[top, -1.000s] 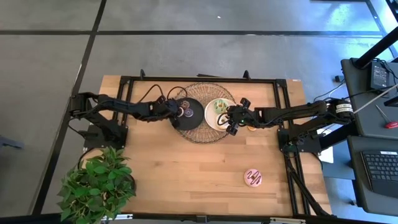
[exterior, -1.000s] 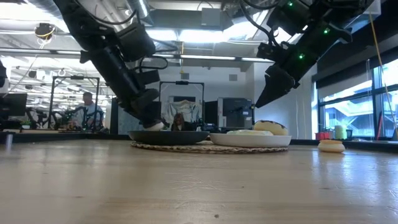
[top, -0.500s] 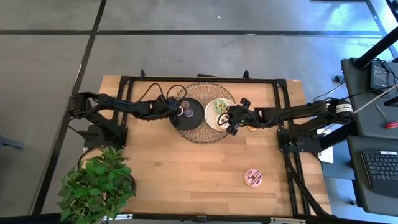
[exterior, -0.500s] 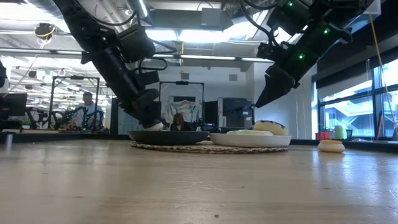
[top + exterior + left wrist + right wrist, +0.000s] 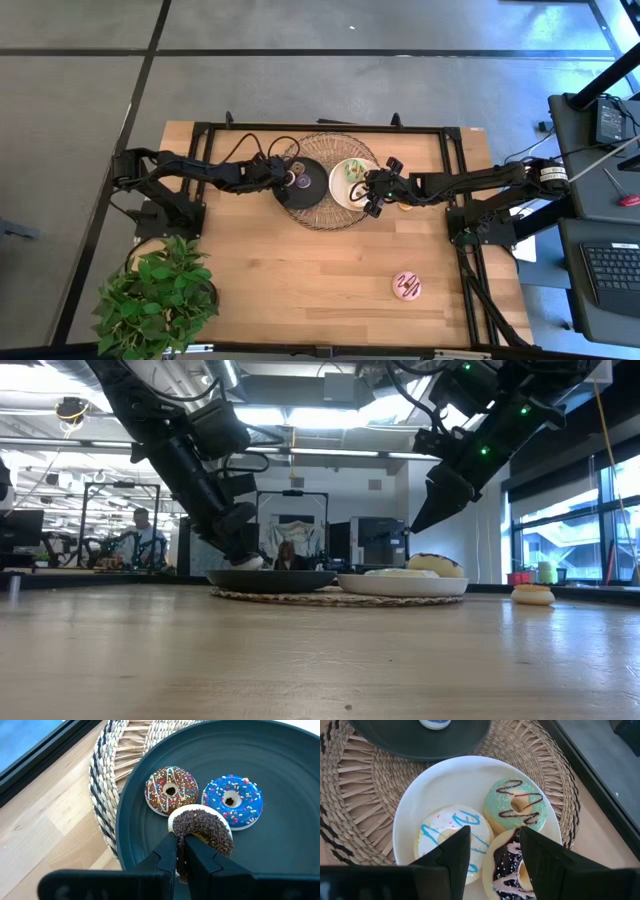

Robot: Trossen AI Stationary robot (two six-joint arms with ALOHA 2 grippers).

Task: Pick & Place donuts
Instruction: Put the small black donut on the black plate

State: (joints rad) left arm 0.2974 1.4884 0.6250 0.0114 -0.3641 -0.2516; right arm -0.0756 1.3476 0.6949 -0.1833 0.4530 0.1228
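The left tool (image 5: 182,856) is clamping a chocolate-sprinkled donut (image 5: 202,831) over the black plate (image 5: 280,850), needing release there, while the right tool (image 5: 492,851) is hovering released over the white plate's (image 5: 415,805) donuts.

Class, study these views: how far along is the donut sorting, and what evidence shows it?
Done: three large donuts on the white plate, two minis on the black plate. In hand: the left gripper, jaws shut on the chocolate-sprinkled mini donut, over that plate; the right gripper hovers open. Left: the pink-striped donut and another by the right arm.
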